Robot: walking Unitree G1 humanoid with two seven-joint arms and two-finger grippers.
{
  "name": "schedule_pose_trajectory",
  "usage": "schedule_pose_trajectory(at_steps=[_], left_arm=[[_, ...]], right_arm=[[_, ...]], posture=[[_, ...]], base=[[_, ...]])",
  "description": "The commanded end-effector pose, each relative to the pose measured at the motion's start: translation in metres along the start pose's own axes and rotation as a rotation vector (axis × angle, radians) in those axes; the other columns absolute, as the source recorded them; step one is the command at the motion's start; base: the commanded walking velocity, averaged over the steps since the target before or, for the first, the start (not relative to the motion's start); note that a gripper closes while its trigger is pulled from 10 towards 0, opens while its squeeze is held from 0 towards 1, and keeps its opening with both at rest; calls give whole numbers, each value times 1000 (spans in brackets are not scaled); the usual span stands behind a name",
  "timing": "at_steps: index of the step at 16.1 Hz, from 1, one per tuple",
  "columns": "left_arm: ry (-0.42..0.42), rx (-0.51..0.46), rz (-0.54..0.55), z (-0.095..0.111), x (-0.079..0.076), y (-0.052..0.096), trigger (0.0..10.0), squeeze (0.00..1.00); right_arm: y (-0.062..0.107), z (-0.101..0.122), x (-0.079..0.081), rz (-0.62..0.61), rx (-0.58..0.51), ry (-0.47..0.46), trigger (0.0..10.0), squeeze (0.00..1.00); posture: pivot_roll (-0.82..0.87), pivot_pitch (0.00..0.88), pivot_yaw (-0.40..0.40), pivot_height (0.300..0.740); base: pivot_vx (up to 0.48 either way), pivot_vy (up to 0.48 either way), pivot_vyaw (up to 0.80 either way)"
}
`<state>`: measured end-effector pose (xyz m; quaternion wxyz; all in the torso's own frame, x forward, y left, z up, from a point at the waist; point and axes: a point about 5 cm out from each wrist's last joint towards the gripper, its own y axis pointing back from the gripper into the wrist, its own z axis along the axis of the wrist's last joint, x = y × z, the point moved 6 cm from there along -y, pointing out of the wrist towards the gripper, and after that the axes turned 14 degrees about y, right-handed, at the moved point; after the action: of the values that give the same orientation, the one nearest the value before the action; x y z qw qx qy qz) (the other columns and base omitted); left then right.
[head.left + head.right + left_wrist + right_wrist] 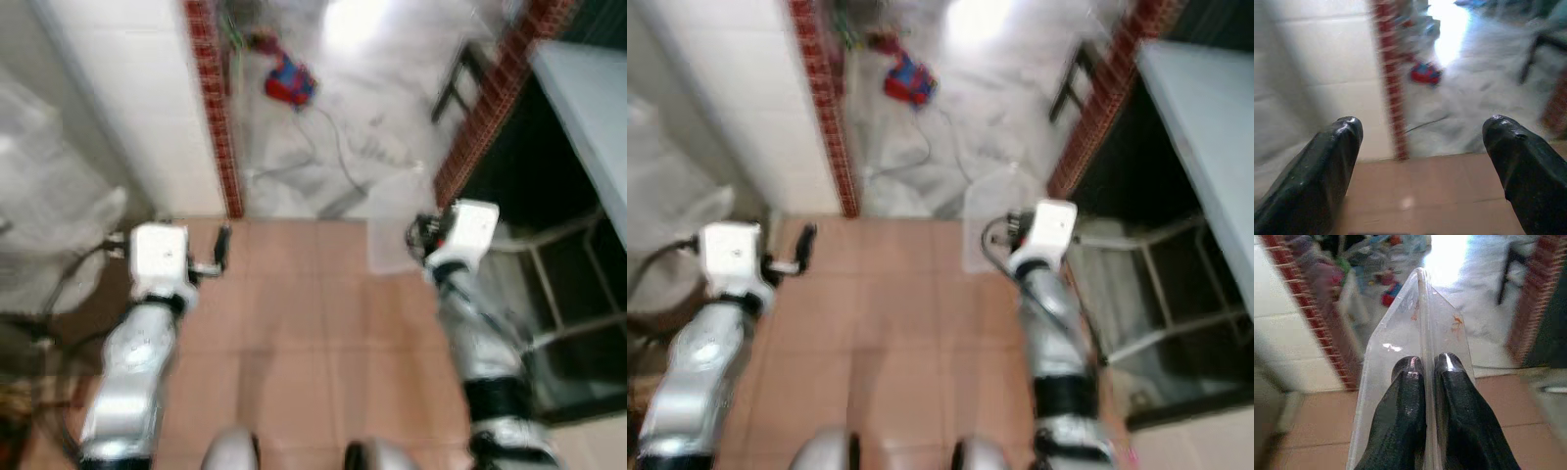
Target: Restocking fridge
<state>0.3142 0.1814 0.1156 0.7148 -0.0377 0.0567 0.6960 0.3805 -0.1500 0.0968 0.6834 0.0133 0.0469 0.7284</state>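
Clear plastic container (1420,333) held edge-on by right gripper (1424,367), fingers (1405,396) pinched tight on its thin wall, out ahead of the robot above the terracotta tile floor (294,323). Left gripper (1422,142) fingers spread wide, holding nothing. Red toy (289,80) lies far ahead on the grey floor beyond a brick-edged wall (211,108).

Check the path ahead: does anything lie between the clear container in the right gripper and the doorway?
Nothing visible blocks the tiled floor up to the doorway. Beyond it, a cable and a red toy lie on the grey floor. The right gripper holds the clear container. No fridge visible.
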Motion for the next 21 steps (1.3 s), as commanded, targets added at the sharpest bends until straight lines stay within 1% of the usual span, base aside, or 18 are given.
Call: schedule_pose_trajectory(at_steps=[1, 2, 3, 4, 6, 7, 8, 9, 10, 12, 15, 17, 18, 21], left_arm=[[24, 3, -20, -5, -6, 2, 10000, 0], [16, 9, -45, -9, -10, 4, 10000, 0], [15, 14, -47, -10, -9, 4, 10000, 0], [2, 4, -35, -6, -6, 2, 10000, 0], [19, -27, 17, 1, 3, -3, 10000, 0], [17, -39, 31, 3, 4, -4, 10000, 0], [30, -30, 36, 1, 5, -3, 10000, 0], [37, -41, 42, -2, 2, -2, 10000, 0], [31, -47, 53, 0, 2, -2, 10000, 0], [16, -70, 63, 4, 2, -4, 10000, 0], [11, -115, 130, 13, 12, -6, 10000, 0], [5, -121, 145, 14, 15, -7, 10000, 0], [-4, -123, 148, 15, 16, -8, 10000, 0], [-25, -128, 179, 15, 23, -10, 10000, 0]], right_arm=[[1, 3, -2, 10, -11, 6, 10000, 0], [2, 4, 1, 25, -17, -10, 10000, 0], [1, 6, 3, 31, -24, -13, 10000, 0], [1, 8, 4, 39, -33, -17, 10000, 0], [0, 7, 5, 41, -31, -11, 10000, 0], [0, 7, 7, 46, -32, -9, 10000, 0], [0, 8, 9, 54, -39, -13, 10000, 0], [0, 9, 10, 58, -42, -16, 10000, 0], [0, 8, 11, 59, -44, -17, 10000, 0], [0, 9, 11, 60, -46, -18, 10000, 0], [-1, 9, 14, 60, -50, -21, 10000, 0], [-1, 9, 14, 58, -51, -22, 10000, 0], [-1, 9, 11, 48, -52, -20, 10000, 0], [0, 9, 9, 39, -55, -18, 10000, 0]], posture=[[79, 74, -18, 740], [76, 64, -21, 740], [79, 64, -22, 740], [86, 57, -22, 740], [95, 51, -25, 740], [95, 50, -26, 740], [95, 50, -28, 740], [98, 48, -29, 740], [99, 48, -28, 740], [100, 54, -27, 740], [101, 49, -22, 740], [103, 50, -20, 740], [103, 51, -19, 740], [102, 47, -18, 740]], base=[[0, 480, 0], [0, 480, 0], [0, 480, 0], [0, 480, 0], [0, 480, 0], [0, 480, 0], [0, 480, 0], [0, 480, 0], [0, 0, 0], [0, 0, 669], [0, 0, 788], [0, 0, 788], [0, 0, 788], [0, 0, 754]])
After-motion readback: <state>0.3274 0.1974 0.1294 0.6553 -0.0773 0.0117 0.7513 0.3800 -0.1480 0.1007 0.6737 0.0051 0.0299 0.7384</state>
